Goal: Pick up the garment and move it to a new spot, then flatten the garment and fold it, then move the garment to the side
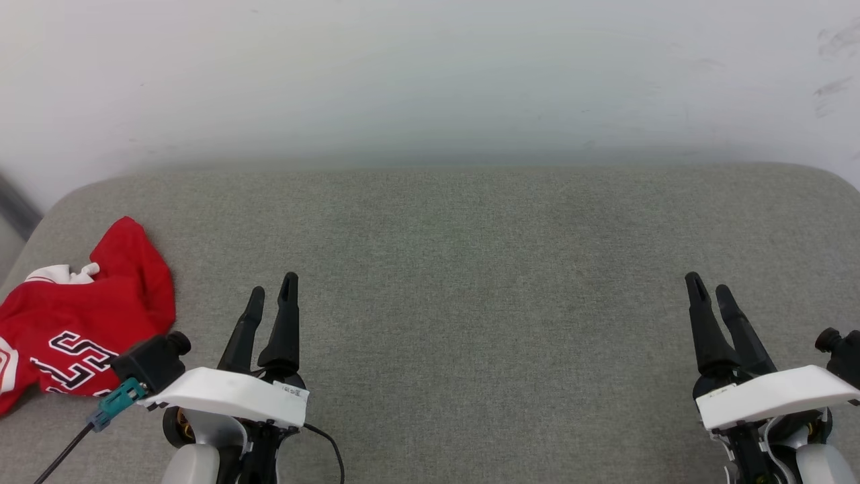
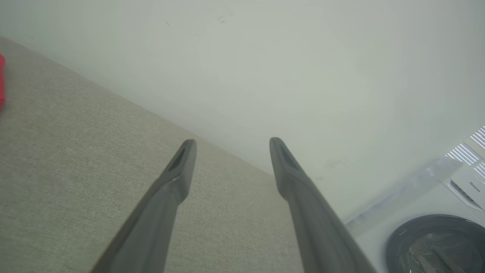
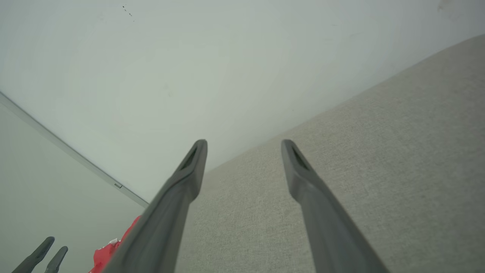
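Observation:
The garment [image 1: 80,323] is a red jersey with white trim and black white-outlined lettering, lying crumpled at the left end of the grey fabric surface [image 1: 470,282]. A sliver of the garment [image 2: 2,81] shows at the left wrist view's left edge, and a red patch of the garment [image 3: 111,248] shows low in the right wrist view. My left gripper [image 1: 272,292] hovers open just right of it, empty, as my left gripper [image 2: 229,146] also shows in its own view. My right gripper [image 1: 709,288] is open and empty far to the right, seen as my right gripper [image 3: 242,146] over bare fabric.
A pale wall [image 1: 430,74] rises right behind the surface. A white washing machine with a dark round door [image 2: 435,242] stands past the surface's end in the left wrist view. A cable [image 1: 64,454] trails from my left wrist camera. The left gripper's fingertips [image 3: 41,258] appear in the right wrist view.

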Motion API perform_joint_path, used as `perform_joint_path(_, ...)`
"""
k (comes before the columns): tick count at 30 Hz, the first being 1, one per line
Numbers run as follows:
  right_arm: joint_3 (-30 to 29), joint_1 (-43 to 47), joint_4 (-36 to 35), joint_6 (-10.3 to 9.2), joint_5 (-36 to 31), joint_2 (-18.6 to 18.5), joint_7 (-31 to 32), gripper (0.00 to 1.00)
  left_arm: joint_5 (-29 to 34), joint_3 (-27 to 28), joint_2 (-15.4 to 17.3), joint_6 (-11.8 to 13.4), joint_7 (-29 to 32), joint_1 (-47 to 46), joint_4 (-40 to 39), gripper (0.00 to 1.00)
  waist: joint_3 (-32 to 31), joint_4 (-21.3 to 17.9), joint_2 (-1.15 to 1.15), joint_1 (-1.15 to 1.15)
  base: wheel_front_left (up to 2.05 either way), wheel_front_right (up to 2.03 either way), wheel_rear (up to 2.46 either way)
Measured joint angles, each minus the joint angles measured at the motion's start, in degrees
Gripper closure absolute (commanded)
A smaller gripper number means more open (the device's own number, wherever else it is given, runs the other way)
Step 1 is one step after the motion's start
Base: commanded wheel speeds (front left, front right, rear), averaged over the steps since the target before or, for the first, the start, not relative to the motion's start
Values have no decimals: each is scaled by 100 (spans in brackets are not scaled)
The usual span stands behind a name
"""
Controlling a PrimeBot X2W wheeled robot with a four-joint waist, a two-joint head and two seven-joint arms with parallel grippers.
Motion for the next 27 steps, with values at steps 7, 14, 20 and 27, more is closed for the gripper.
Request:
perform_joint_path(7,3,-1,-21,0,-642,26,58,0,723,-88,105,78,-107,-11,71,0,-4,-9,0,0,0,0,0)
perform_joint_path(14,-42,0,-71,0,-1229,44,177,0,1338,-223,212,177,-225,-102,174,0,-7,-7,0,0,0,0,0)
perform_joint_path(20,-37,3,-123,1,-1658,54,210,0,1803,-346,305,248,-318,-123,274,0,-14,1,0,0,0,0,0)
perform_joint_path(27,0,4,-159,1,-2101,67,243,0,2238,-463,397,318,-411,-155,367,0,-17,14,0,0,0,0,0)
